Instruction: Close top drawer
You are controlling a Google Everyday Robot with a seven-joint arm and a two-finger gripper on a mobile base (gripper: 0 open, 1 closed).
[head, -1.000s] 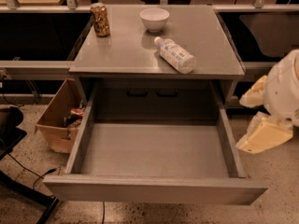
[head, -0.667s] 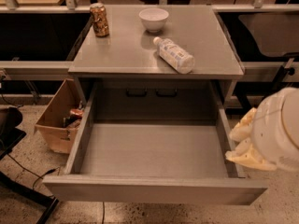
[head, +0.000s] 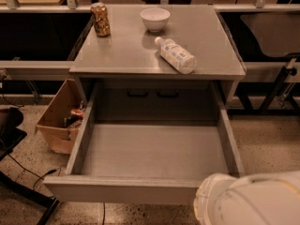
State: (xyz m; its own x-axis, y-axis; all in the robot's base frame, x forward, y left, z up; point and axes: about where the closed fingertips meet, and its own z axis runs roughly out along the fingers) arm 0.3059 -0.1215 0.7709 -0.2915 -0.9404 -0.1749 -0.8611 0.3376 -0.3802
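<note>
The top drawer [head: 154, 150] is a wide, deep grey metal box, pulled far out of the grey cabinet [head: 140, 50] and empty. Its plain flat front panel [head: 117, 190] faces me at the bottom of the camera view. The white rounded shell of my arm [head: 251, 201] fills the bottom right corner, in front of the right end of the front panel. My gripper is out of view, beyond or hidden behind that shell. The lower drawers are hidden under the open one.
On the cabinet top stand a patterned can [head: 101, 18] and a white bowl [head: 155, 18], and a white bottle [head: 176, 54] lies on its side. A cardboard box [head: 58, 121] with items sits on the floor left of the drawer. A black stand [head: 18, 172] is at far left.
My arm has moved from the right side of the drawer down and leftward to the bottom right corner, in front of the front panel. The drawer stays open as before.
</note>
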